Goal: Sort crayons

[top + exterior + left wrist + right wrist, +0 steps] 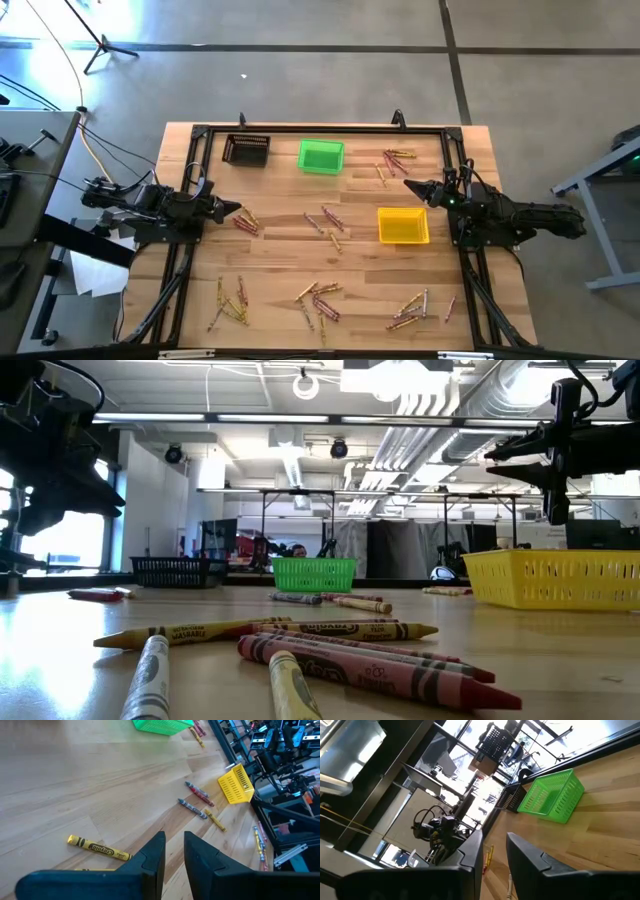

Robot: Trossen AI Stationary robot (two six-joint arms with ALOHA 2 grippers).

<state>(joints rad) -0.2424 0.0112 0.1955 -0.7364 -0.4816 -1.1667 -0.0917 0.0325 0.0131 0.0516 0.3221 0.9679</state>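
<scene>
I have 2 dark, matte black jointed arms, left arm (150, 205) and right arm (515, 217), each tapering to a pointed 2-finger claw. My fingers (152, 857) are thick, angular black slabs with bevelled edges. A small green light (452, 201) glows on my right wrist.

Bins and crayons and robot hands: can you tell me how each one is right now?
green bin: upright, no crayons visible inside.
yellow bin: upright, looks empty.
black bin: upright, contents hard to see.
crayons: lying loose in clusters on the table, none in a bin.
left gripper: fingers slightly apart, holding nothing.
right gripper: fingers slightly apart, holding nothing.
</scene>
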